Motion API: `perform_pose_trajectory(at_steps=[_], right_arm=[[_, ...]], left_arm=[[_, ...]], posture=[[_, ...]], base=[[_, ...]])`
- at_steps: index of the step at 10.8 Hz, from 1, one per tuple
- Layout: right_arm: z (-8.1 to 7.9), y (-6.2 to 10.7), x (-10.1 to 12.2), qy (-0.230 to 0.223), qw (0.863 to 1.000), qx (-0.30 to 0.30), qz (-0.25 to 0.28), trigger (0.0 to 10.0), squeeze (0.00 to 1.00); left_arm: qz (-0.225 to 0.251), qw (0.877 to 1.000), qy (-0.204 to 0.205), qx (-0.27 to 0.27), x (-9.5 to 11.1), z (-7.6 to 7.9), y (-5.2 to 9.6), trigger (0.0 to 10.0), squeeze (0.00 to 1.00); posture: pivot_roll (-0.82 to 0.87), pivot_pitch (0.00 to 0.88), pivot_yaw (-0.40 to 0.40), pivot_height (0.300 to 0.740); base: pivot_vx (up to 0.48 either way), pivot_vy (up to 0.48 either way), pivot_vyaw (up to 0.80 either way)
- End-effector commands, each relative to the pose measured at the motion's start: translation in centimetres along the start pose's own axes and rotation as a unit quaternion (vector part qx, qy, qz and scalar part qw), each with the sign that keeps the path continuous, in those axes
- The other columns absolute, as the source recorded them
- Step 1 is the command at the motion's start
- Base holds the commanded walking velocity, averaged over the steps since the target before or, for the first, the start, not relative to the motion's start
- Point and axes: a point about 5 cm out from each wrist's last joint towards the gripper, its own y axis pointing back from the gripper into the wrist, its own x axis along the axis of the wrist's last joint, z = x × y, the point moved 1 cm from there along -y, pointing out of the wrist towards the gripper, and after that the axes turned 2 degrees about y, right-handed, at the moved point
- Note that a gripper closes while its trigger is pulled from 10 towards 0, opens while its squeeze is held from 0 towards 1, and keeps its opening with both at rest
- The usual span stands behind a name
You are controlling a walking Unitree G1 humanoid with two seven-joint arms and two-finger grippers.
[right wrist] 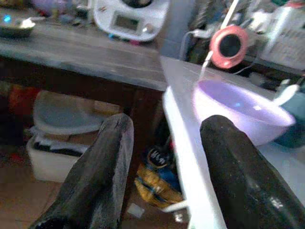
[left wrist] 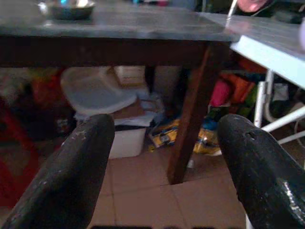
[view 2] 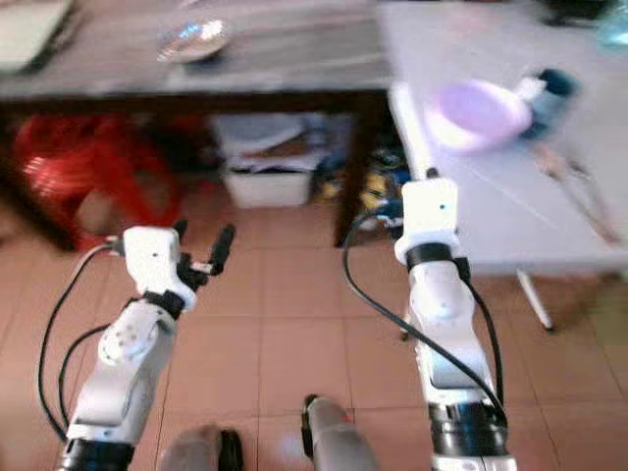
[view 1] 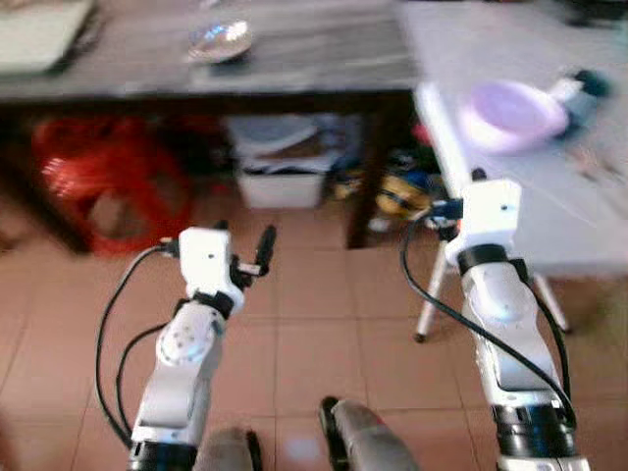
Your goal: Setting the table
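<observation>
Terracotta floor tiles [view 1: 314, 324] run under everything, head views blurred. Dark wooden table [view 1: 294, 59] spans the far side; white folding table [view 1: 510, 128] butts against it on the robot's right, its legs on the tiles. Under the dark table: red plastic stool and a white storage tub [view 1: 280, 177] with cardboard and a loose lid lying in it; yellow-blue packaging [left wrist: 190, 138] near the table leg.

Left gripper [left wrist: 162, 162] held over the floor in front of the dark table, fingers spread wide, nothing between them. Right gripper [right wrist: 164, 167] raised just at the white table's edge, fingers also well apart, empty, not touching anything.

Lilac bowl [right wrist: 240, 109] sits on the white table near that edge, looks empty. Metal bowl [view 1: 221, 41] on the dark table, contents unclear. White kitchen appliance [right wrist: 128, 16] at the back.
</observation>
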Motion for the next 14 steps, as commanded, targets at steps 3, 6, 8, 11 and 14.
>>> perform_pose_trajectory(at_steps=[3,6,8,11,14], right_arm=[[0.1,-0.6,0.8,0.018,1.0,0.003,0.023,10.0,0.0],[-0.4,-0.6,1.0,0.028,0.999,0.014,0.031,10.0,0.0],[-0.6,-0.8,1.2,0.034,0.998,0.026,0.041,10.0,0.0],[-0.6,-1.7,2.0,0.05,0.997,0.03,0.054,10.0,0.58],[2.7,-3.5,1.5,0.074,0.997,-0.01,0.027,10.0,0.0]], left_arm=[[0.013,1.0,0.003,-0.012,0.6,0.3,0.1,10.0,0.0],[0.014,1.0,0.006,-0.012,0.6,0.4,0.1,10.0,0.0],[0.014,1.0,0.009,-0.007,0.6,0.2,0.1,10.0,0.0],[0.012,1.0,0.01,-0.003,0.6,-0.1,0.1,10.0,0.0],[0.001,1.0,0.008,-0.009,0.3,0.2,0.1,10.0,0.0]], posture=[[-0.05,0.179,0.003,0.74],[-0.05,0.181,0.0,0.74],[-0.05,0.193,0.0,0.74],[-0.04,0.191,0.001,0.74],[-0.05,0.195,0.004,0.74]], base=[[0.358,0.0,-0.22],[0.235,0.0,0.0],[0.0,0.0,0.0],[0.0,0.0,0.0],[0.0,0.0,0.0]])
